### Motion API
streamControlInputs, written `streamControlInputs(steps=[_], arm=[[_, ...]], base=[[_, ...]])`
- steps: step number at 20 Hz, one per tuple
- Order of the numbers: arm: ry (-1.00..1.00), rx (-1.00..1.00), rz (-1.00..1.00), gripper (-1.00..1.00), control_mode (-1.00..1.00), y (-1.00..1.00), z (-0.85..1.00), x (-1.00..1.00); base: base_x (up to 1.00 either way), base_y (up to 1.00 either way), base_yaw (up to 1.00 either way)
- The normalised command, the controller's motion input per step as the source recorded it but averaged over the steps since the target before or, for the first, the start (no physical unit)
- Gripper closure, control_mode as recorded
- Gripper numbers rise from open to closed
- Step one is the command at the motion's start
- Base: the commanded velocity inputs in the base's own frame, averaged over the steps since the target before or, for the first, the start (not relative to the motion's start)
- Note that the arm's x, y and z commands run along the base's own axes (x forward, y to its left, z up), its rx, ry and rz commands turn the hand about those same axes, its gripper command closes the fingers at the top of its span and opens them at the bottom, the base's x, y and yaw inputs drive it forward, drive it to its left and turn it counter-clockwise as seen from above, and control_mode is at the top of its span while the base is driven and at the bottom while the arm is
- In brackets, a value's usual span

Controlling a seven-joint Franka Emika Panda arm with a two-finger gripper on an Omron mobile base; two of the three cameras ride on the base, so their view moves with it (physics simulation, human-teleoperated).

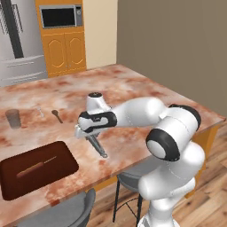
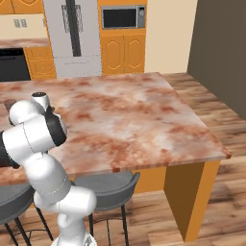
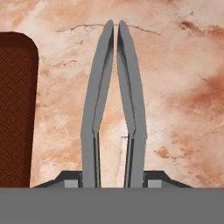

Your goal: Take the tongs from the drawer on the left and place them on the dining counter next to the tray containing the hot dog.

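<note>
My gripper [image 1: 87, 133] is shut on the grey metal tongs [image 1: 98, 147], which slant down toward the dining counter [image 1: 133, 86], just right of the dark brown tray [image 1: 53, 175]. The thin tan hot dog [image 1: 35, 168] lies in the tray. In the hand view the tongs [image 3: 99, 100] run away from my gripper [image 3: 113, 181], their two arms meeting at the far tips over the marble counter [image 3: 175, 87]. The tray's rounded corner [image 3: 15, 109] lies to their left. I cannot tell whether the tips touch the counter. The drawer is out of view.
A glass [image 1: 13, 118], a small fork [image 1: 40, 111] and a spoon [image 1: 57, 115] lie behind the tray. Grey stools [image 2: 108, 187] stand at the counter's near edge. A fridge [image 2: 74, 33] and orange cabinets with a microwave [image 2: 122, 17] line the far wall.
</note>
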Motion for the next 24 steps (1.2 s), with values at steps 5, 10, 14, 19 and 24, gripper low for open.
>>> streamControlInputs(steps=[5, 10, 14, 19, 24], arm=[[0.0, 0.14, 0.0, 1.0, -1.0, 0.01, -0.4, 0.21], [0.0, 0.04, 0.0, -1.0, -1.0, 0.0, -0.09, 0.06], [0.0, 0.0, 0.0, -1.0, -1.0, 0.01, 0.0, 0.01], [-0.05, 0.0, -0.03, -1.0, -1.0, 0.21, 0.38, -0.06], [-0.18, 0.0, -0.01, -1.0, -1.0, -0.04, 0.75, -0.98]], base=[[0.0, 0.0, 0.0], [0.0, 0.0, 0.0], [0.0, 0.0, 0.0], [0.0, 0.0, 0.0], [0.0, 0.0, 0.0]])
